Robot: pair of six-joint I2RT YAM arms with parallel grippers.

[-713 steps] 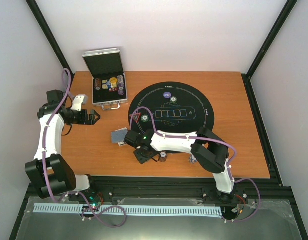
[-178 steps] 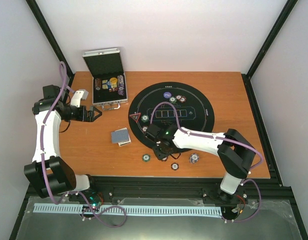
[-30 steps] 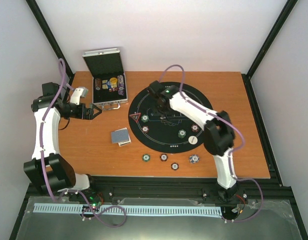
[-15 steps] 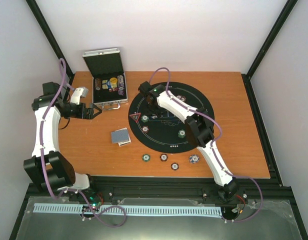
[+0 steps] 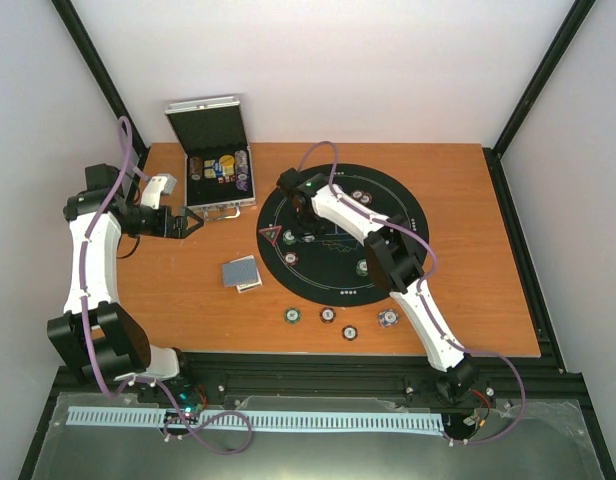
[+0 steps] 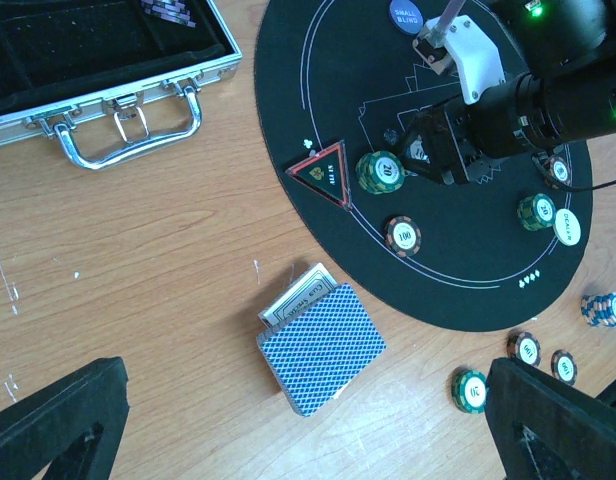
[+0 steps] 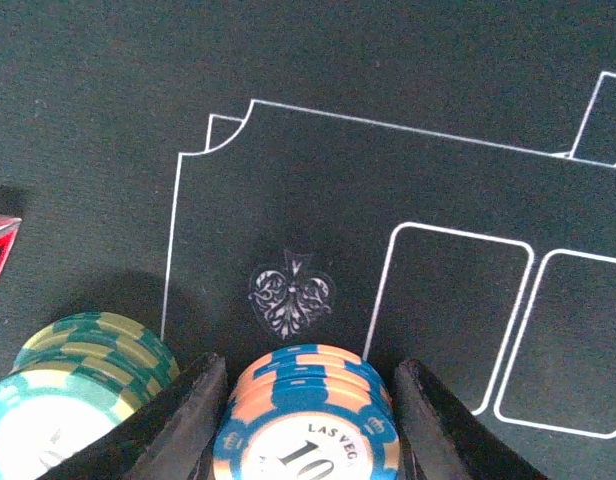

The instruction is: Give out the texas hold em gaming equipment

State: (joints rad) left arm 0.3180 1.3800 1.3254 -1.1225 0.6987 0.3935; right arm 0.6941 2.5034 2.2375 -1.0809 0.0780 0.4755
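Overhead and wrist views of a two-arm robot laying out poker gear on a wooden table point(image 5: 468, 300), with a black round mat point(image 5: 323, 280) as the playing field. The right gripper point(image 7: 308, 365) reaches over the left part of the mat. Its jaws are partway open and pressed against both sides of an upright stack of blue-and-orange chips point(image 7: 306, 430), which sits squarely between the fingers point(image 7: 178, 425). The stack's axis is vertical, and a printed spade emblem point(image 7: 291, 298) on the mat lies just beyond it. On the side toward the mat's left edge, just beside one finger, stands a green chip stack point(image 7: 98, 355), and further that way, at the mat's left rim, is the red triangle marker point(image 6: 323, 172). Setting the held stack down likely turns on that narrow gap, since the jaws would have to spread without knocking the green chips. The left gripper point(image 5: 191, 226) is wide open and holds nothing, well off the mat to its left, near the silver case point(image 5: 220, 180), so the right arm is plainly the nearer one. A deck of blue-backed cards point(image 6: 321, 345) lies off the mat's near-left edge, and loose chips point(image 6: 469, 388) sit off its near edge. The bottom of the held stack is cut off by the frame, so whether it rests on the mat or hangs just above cannot be told, and from overhead the arm hides it
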